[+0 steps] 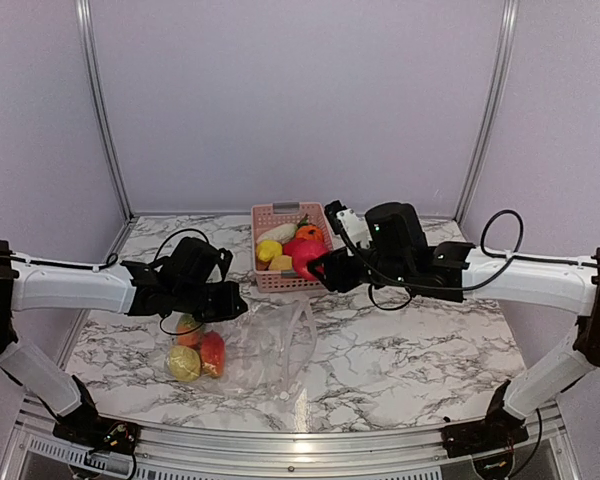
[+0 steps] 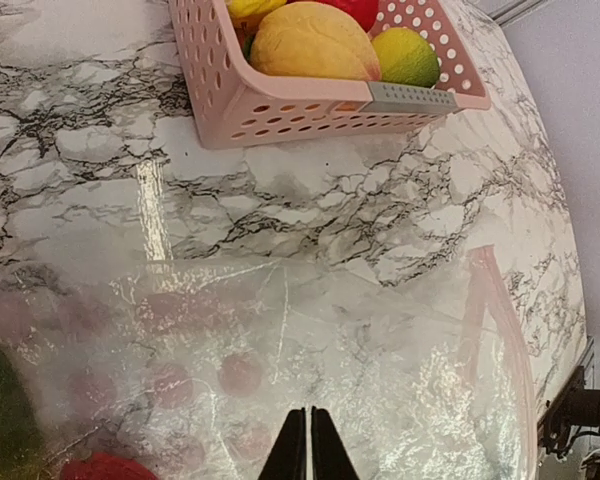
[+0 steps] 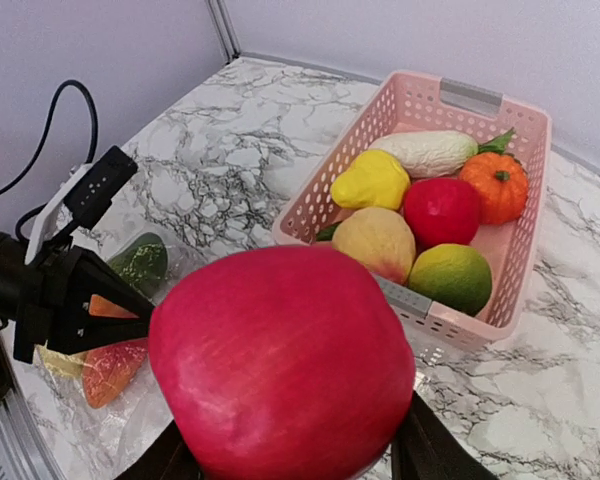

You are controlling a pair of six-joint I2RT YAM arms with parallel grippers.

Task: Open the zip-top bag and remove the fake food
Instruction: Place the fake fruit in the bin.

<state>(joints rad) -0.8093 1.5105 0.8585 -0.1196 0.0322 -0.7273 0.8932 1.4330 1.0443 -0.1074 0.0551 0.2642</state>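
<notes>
The zip-top bag [image 1: 272, 345] lies flat and crumpled on the marble table [image 1: 410, 350], just in front of the pink basket [image 1: 263, 228] and apart from it, with its pink zip strip [image 2: 500, 330] along the edge that faces the right arm. Three pieces of fake food are inside the bag at its left end, packed close together: a yellow-green round one [image 1: 184, 363], an orange-red one [image 1: 212, 352] and a peach-coloured one [image 1: 188, 329] partly hidden under the left arm. The left gripper [image 2: 308, 442] sits over that end of the bag with its two fingertips pressed tight together, pointing down at the clear plastic; whether a fold of the plastic is caught between them cannot be told. The right gripper [image 1: 323, 268] is clamped around a big red apple [image 3: 280, 355], one finger [image 3: 432, 452] on each side, holding it off the table at the near right corner of the basket. The basket stands at the far middle of the table and holds a white radish with a green top [image 3: 425, 152], an orange pumpkin [image 3: 495, 185], a yellow pepper [image 3: 372, 178], a red fruit [image 3: 442, 210], a peach-yellow fruit [image 3: 378, 242] and a green lime [image 3: 450, 277]. The radish and pumpkin lie at the far end, the lime and the peach-yellow fruit at the near end by the grey label [image 2: 412, 97].
</notes>
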